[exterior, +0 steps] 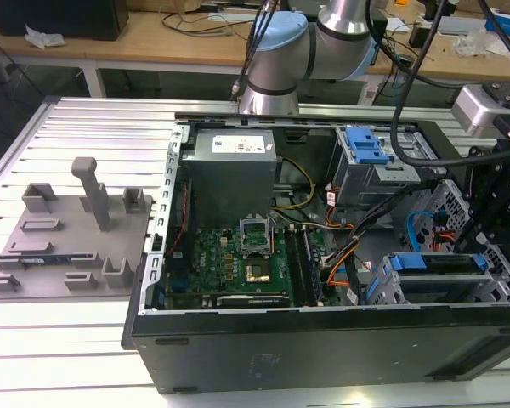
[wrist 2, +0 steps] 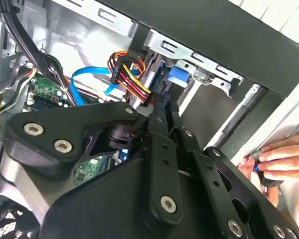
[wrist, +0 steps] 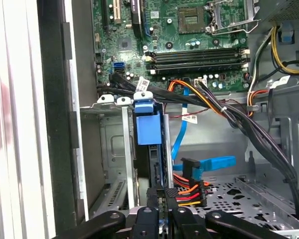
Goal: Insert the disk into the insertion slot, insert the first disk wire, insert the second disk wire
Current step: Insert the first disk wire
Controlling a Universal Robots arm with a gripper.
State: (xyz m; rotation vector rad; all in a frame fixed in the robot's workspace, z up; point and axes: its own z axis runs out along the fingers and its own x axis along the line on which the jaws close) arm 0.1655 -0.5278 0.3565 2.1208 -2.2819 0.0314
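The end effector (wrist: 164,199) looks pinched on the coloured wire plug (wrist: 188,191); the disk (wrist: 148,130) sits just ahead of it, already in the slot (wrist: 125,149). I'd keep that plug square to its socket and press gently.

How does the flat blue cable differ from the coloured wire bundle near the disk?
The blue cable is one flat band in one colour; the coloured wire bundle is several thin strands, red, orange, yellow and black. The coloured wire bundle's plug lies at the gripper; the blue cable's plug lies farther off. Both end in black plugs beside the disk.
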